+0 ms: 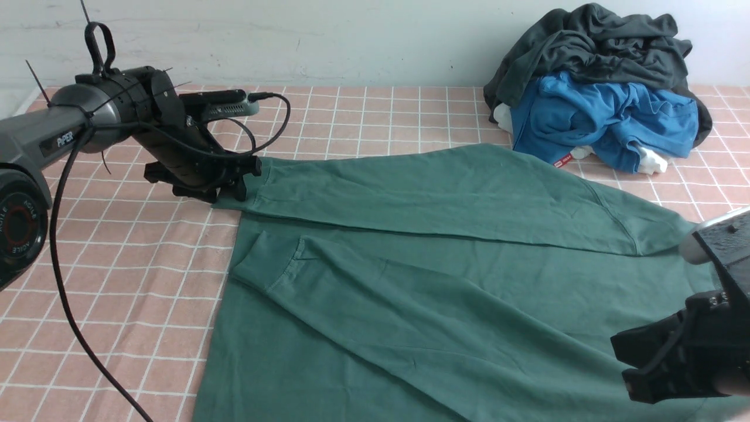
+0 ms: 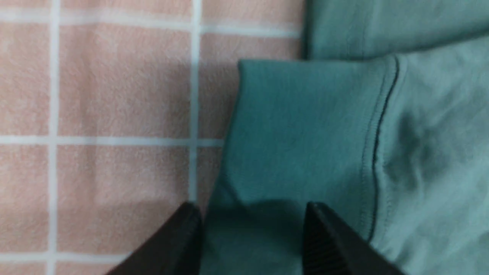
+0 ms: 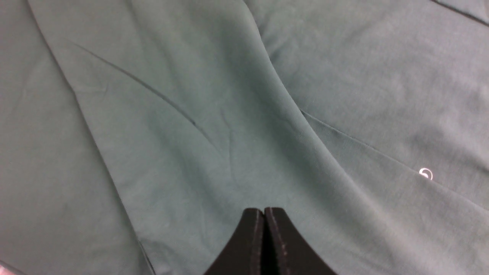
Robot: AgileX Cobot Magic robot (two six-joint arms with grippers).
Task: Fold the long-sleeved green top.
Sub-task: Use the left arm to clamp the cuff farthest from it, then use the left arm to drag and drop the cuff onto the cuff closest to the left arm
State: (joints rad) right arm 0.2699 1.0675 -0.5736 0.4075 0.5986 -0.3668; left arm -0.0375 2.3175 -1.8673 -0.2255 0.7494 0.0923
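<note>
Item: dull forest-green cotton long-sleeved top (image 1: 445,281), spread flat on a pink checked tablecloth (image 1: 117,275), both sleeves lying across the body toward the robot's left. Left gripper (image 1: 234,190): jaws apart, straddling the far sleeve's cuff (image 2: 298,126) at the top's left edge, clamping nothing. Right gripper (image 3: 264,214): jaws pressed together, empty, poised above the cloth at near right. Step judged: sleeves folded in, body fold not yet made. Next move likely calls for the left claw alone to grip the far sleeve's cuff and draw it nearer across the body. Heap of bright blue (image 1: 603,123) and charcoal-grey garments (image 1: 592,47): far right, just beside the top.
</note>
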